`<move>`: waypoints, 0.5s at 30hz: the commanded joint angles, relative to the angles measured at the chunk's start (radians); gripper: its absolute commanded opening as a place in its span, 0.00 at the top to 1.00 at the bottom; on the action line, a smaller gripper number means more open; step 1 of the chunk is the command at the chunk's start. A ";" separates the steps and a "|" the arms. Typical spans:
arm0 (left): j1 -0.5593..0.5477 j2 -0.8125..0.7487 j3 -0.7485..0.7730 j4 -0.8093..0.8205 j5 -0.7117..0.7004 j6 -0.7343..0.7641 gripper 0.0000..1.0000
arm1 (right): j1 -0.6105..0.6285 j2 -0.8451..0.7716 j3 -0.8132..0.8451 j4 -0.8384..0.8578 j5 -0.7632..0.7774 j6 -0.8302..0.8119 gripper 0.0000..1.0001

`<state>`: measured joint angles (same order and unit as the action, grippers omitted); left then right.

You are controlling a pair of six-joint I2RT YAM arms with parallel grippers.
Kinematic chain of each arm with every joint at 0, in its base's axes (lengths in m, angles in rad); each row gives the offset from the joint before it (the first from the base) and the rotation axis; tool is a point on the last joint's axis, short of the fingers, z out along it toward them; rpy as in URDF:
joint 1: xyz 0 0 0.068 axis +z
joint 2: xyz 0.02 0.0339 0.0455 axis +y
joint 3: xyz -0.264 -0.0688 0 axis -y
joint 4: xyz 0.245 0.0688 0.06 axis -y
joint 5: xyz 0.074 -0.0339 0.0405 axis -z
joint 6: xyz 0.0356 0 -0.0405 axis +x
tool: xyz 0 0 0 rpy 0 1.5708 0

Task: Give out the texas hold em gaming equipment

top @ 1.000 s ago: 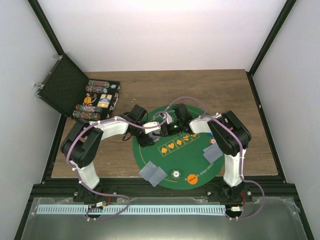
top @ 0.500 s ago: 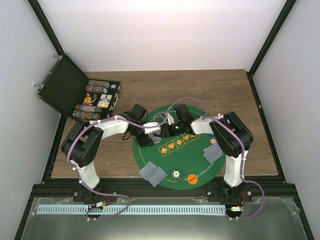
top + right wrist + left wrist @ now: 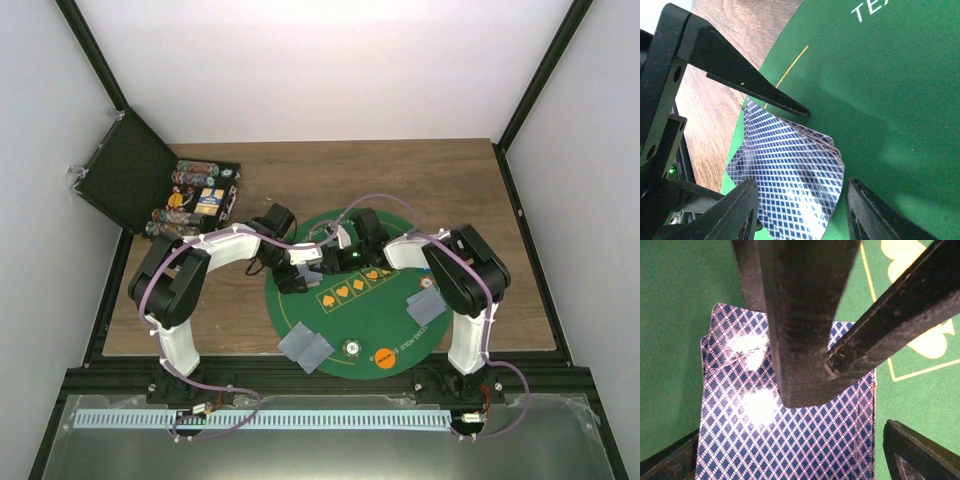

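A deck of playing cards with blue diamond-pattern backs [image 3: 765,445] lies slightly fanned on the round green mat [image 3: 345,322]. My left gripper [image 3: 790,432] is open, its fingers straddling the deck's width with a thin strip of mat showing at the right finger. My right gripper [image 3: 802,182] is open around a corner of the same deck [image 3: 785,160]. In the top view the left gripper [image 3: 296,281] and the right gripper [image 3: 326,262] meet over the mat's left half and partly hide the deck. The right gripper's fingers [image 3: 800,340] cross over the deck.
Two face-down card piles lie at the mat's front left [image 3: 305,347] and right [image 3: 428,305]. A pale token [image 3: 351,348], an orange token [image 3: 384,357] and a red-and-white token [image 3: 428,283] lie on the mat. An open black case [image 3: 125,170] with chip rows [image 3: 195,200] stands at the back left.
My left gripper has stayed in place. The right arm has barely moved.
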<state>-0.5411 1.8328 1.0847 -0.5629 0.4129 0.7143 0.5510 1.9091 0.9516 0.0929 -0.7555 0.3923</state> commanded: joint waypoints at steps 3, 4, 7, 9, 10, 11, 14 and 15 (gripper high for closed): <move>0.000 0.044 -0.039 -0.009 -0.017 0.030 0.10 | -0.018 -0.076 -0.017 -0.011 0.038 0.015 0.48; 0.000 0.044 -0.043 -0.005 -0.021 0.029 0.10 | -0.019 -0.080 -0.018 -0.017 0.044 0.018 0.48; 0.000 0.053 -0.051 0.000 -0.027 0.028 0.15 | -0.025 -0.099 -0.027 -0.032 0.064 0.024 0.47; 0.000 0.051 -0.059 0.003 -0.023 0.033 0.19 | -0.028 -0.120 -0.037 -0.041 0.082 0.026 0.47; 0.000 0.046 -0.063 0.003 -0.018 0.037 0.22 | -0.031 -0.127 -0.044 -0.047 0.090 0.027 0.46; 0.000 0.038 -0.068 0.004 -0.011 0.041 0.26 | -0.034 -0.135 -0.053 -0.050 0.097 0.030 0.47; 0.000 0.017 -0.077 0.014 -0.005 0.041 0.36 | -0.044 -0.159 -0.079 -0.051 0.107 0.038 0.47; 0.000 0.008 -0.081 0.018 -0.001 0.041 0.37 | -0.046 -0.169 -0.089 -0.050 0.110 0.039 0.47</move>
<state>-0.5343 1.8263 1.0569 -0.5087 0.4007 0.7467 0.5232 1.7863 0.8928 0.0650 -0.6785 0.4206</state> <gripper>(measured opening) 0.660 0.534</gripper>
